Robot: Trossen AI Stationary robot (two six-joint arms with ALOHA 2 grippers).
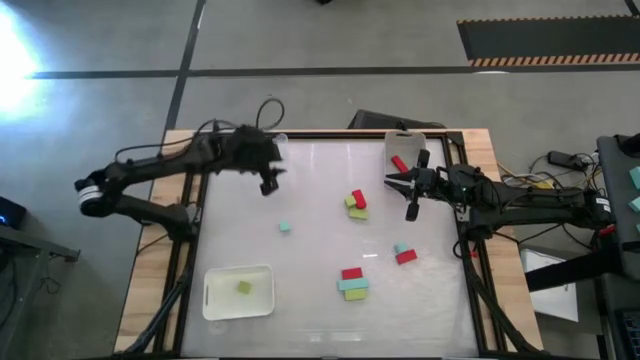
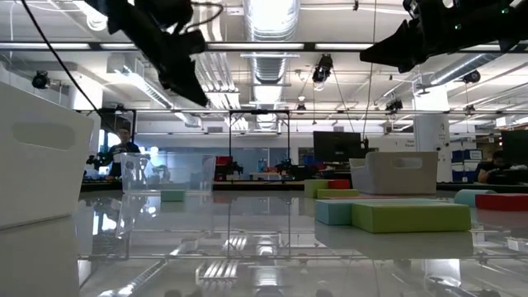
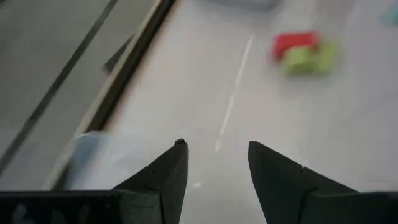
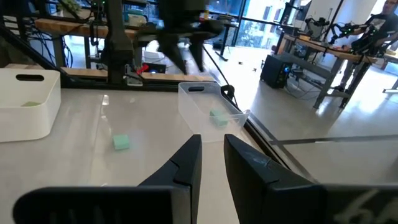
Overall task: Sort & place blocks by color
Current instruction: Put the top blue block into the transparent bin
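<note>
Dark fingers of the left gripper (image 1: pixel 268 186) stand parted and empty above the far left of the table (image 1: pixel 320 310), just beside the clear tray (image 4: pixel 208 111) that holds one teal block (image 4: pixel 218 117); the right gripper (image 1: pixel 409 197) hangs clenched on nothing at the far right, next to a grey tray (image 1: pixel 405 143) with a red block (image 1: pixel 399 164) in it. A white tray (image 1: pixel 238 293) at the near left holds a yellow-green block (image 1: pixel 244 287), while the remaining blocks (image 1: pixel 354 282) lie loose on the table's middle and right.
</note>
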